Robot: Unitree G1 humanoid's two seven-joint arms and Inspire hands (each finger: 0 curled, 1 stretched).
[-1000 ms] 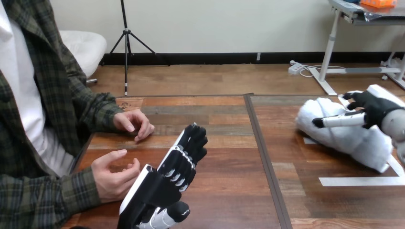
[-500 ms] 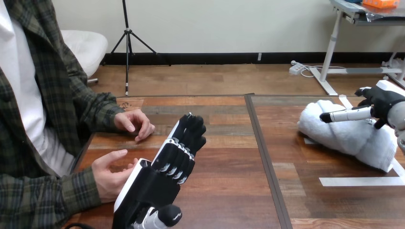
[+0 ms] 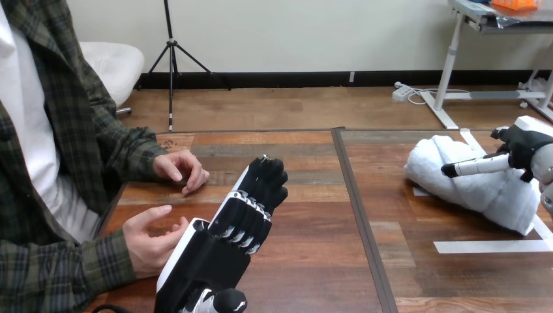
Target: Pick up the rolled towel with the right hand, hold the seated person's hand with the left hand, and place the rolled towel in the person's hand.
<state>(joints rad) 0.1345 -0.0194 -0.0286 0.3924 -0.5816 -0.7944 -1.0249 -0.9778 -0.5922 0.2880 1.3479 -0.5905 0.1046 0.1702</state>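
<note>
The rolled white towel [image 3: 466, 182] lies on the table at the right. My right hand [image 3: 525, 143] hangs over its right end, thumb stretched out to the left above the roll, and it grips nothing. My left hand [image 3: 228, 241] is open at the lower middle, fingers straight and pointing away from me, white-shelled back turned to the left. The person's near hand [image 3: 149, 240] lies half-curled, palm up, right beside that back; I cannot tell whether they touch. The person's far hand [image 3: 179, 168] rests on the table behind it.
White tape strips [image 3: 489, 246] mark the table under and in front of the towel. A dark seam [image 3: 358, 215] splits the tabletop [image 3: 306, 261] down the middle. The person sits at the table's left edge.
My right hand has drawn back to the right, its fingers lifting off the towel's far side. My left hand has risen and edged forward beside the person's near hand.
</note>
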